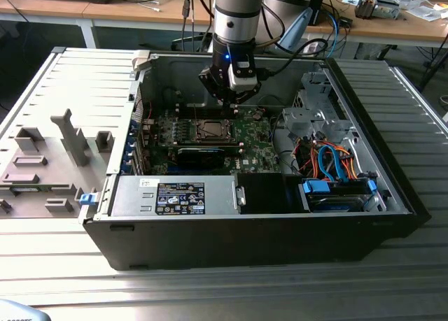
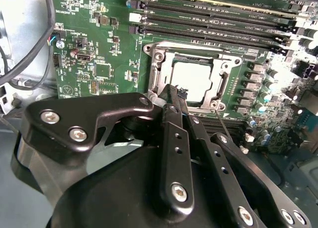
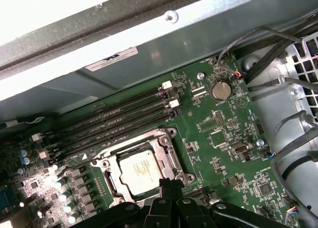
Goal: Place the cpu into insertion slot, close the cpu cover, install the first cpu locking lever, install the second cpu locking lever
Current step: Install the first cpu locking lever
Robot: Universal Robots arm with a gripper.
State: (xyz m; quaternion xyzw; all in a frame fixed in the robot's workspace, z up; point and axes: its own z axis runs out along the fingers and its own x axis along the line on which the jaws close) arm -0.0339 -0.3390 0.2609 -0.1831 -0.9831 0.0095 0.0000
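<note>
1. Table (image 1: 210,293): grey and slatted. It carries the open computer case (image 1: 231,244), which surrounds the insertion slot.
2. Motherboard (image 1: 255,143): green, flat on the case floor. The insertion slot (image 3: 168,136) sits mid-board.
3. Gripper (image 1: 234,105): down inside the case, toward the exterior view's right of the slot. Both wrist views put its tip (image 2: 170,91) at the slot's edge, on the side away from the memory slots (image 3: 114,118). Its fingers are pressed together with nothing visible between them. I can't tell whether the tip touches the metal or hangs just above it.
4. Cpu cover (image 2: 166,71): silver frame lying flat over the slot, so it looks closed. Its window shows the chip.
5. Cpu (image 2: 193,79): seated inside the slot with its silver top up, framed by the cover. It is just beside the gripper tip, toward the memory slots.
6. Thin metal rod (image 2: 229,133): probably a locking lever. It sticks up and out from the slot's rear left corner in the exterior view, clear of the fingers. It looks unlatched.
7. My read: placing and cover steps are done, and the work is now at the levers. The rod's long axis points up and out from the slot's corner, away from the tip.
</note>
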